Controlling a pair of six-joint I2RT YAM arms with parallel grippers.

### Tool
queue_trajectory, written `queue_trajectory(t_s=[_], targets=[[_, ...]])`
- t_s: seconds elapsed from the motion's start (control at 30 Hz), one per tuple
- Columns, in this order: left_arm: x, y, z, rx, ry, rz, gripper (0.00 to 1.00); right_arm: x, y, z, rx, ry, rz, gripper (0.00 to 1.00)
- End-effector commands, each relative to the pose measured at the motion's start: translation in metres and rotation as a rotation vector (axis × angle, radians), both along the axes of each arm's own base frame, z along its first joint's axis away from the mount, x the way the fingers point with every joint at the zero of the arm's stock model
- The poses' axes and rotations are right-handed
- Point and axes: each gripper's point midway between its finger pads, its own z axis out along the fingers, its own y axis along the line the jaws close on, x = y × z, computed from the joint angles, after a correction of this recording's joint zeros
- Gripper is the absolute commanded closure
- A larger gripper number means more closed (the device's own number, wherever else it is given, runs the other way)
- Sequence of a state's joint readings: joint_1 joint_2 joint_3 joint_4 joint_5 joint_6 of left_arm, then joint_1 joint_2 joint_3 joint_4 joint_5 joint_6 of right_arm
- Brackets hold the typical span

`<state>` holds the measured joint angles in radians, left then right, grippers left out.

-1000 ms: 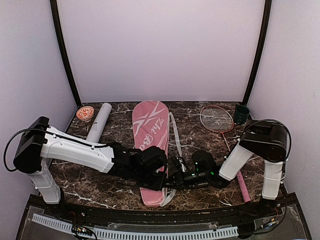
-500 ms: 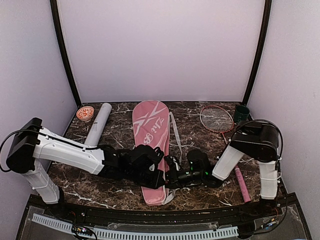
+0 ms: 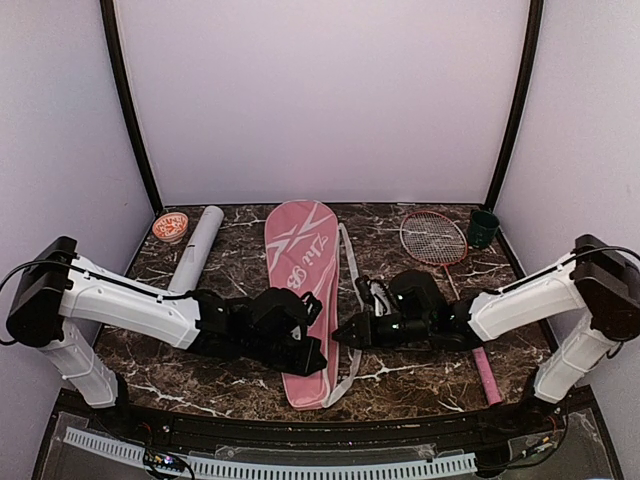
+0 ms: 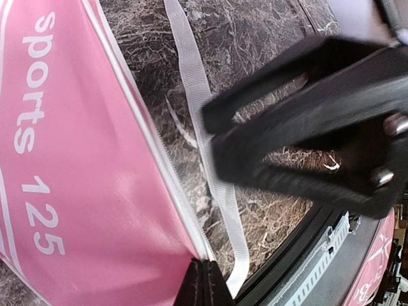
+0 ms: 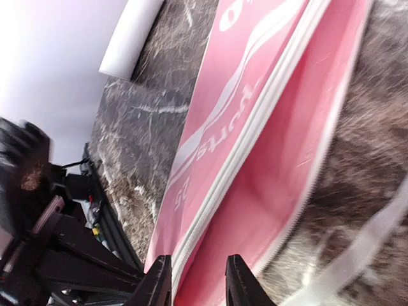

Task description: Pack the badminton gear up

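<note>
Lilac walls [image 3: 320, 100] enclose a dark, white-veined marble table [image 3: 420, 385]. The bag [image 3: 297, 250] is long, pink and racket-shaped, of smooth fabric with white lettering. It lies lengthwise mid-table, its near end between both claws. The tube [image 3: 197, 245] is white cardboard, far left. The racket [image 3: 434, 238] is red-framed, far right, its shaft partly hidden by the right arm. The strap [image 4: 210, 166] is white webbing, loose beside the bag. The left claw [image 4: 203, 284] is pressed together at the bag's zipped edge; whether it has caught fabric is unclear. The right claw [image 5: 197, 284] is slightly spread, with the bag's zipped edge just beyond its tips.
</note>
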<state>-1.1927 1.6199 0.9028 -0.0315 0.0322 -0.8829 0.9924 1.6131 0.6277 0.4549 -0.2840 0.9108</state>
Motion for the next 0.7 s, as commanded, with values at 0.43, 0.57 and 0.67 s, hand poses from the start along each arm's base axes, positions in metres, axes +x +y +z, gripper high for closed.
queue_trajectory(t_s=[0.43,0.57,0.67], targets=[[0.011,-0.004,0.011,-0.061,-0.05,0.01,1.0,0.093,-0.21,0.051,-0.525,-0.222,-0.415,0.32],[0.011,-0.005,0.01,-0.065,-0.05,0.008,1.0,0.103,-0.246,0.031,-0.552,-0.109,-0.452,0.37],[0.011,-0.004,0.011,-0.071,-0.049,0.013,1.0,0.105,-0.263,0.012,-0.582,-0.049,-0.459,0.39]])
